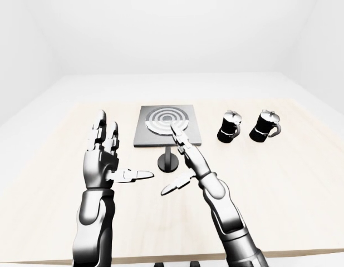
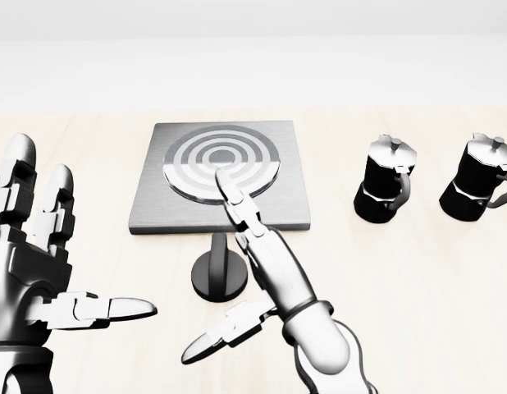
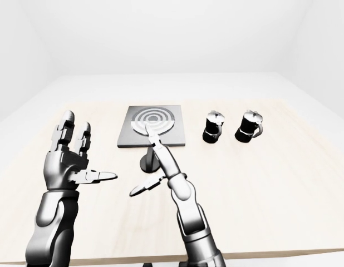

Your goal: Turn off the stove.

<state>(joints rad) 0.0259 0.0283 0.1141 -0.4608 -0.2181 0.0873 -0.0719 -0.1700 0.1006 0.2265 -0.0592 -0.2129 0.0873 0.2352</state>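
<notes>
The stove (image 2: 151, 205) is a flat grey square plate with a ringed burner (image 2: 192, 156), lying on the pale wooden table (image 2: 417, 287). Its dark round knob (image 2: 214, 277) stands on the table just below the stove's lower edge. My right hand (image 2: 245, 271) is open, fingers stretched over the knob and the stove's lower edge, thumb out to the left; the fingers do not close round the knob. My left hand (image 2: 40, 254) is open and raised, fingers up, to the left of the stove and away from it.
Two black moka pots (image 2: 385, 180) (image 2: 479, 178) stand on the table to the right of the stove. The table's near edge (image 1: 305, 255) runs along the bottom of the left-eye view. White walls surround the table.
</notes>
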